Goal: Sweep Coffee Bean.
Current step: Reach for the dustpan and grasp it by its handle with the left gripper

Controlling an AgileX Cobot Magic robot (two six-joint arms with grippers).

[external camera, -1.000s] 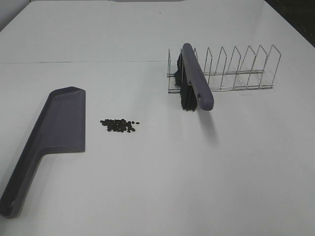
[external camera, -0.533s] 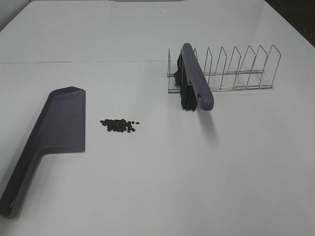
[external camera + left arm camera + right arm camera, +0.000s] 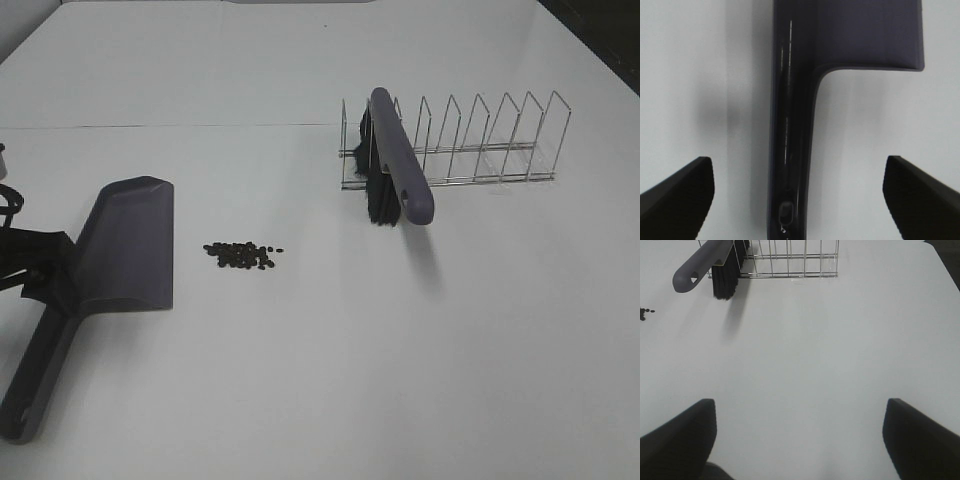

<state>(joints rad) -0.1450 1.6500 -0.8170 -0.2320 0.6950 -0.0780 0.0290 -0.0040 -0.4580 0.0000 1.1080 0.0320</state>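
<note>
The step in hand looks like picking up the dustpan. The left gripper hangs over its handle with the jaws spread wide, 1 finger on either side and nothing yet held. To do it well, I would lower straight down with the handle centred between the fingers, then close across its narrow width near where it meets the blade, so the pan does not swing. The blade should stay flat on the table until the grip is firm. The coffee beans lie in 1 small cluster on the bare table just beside the blade's long edge. They are on the side away from the left gripper, so the blade sits between them, and the left wrist view does not show them. The right gripper is also wide and empty, over bare table. It is well apart from the beans and from the brush propped in the wire rack.
</note>
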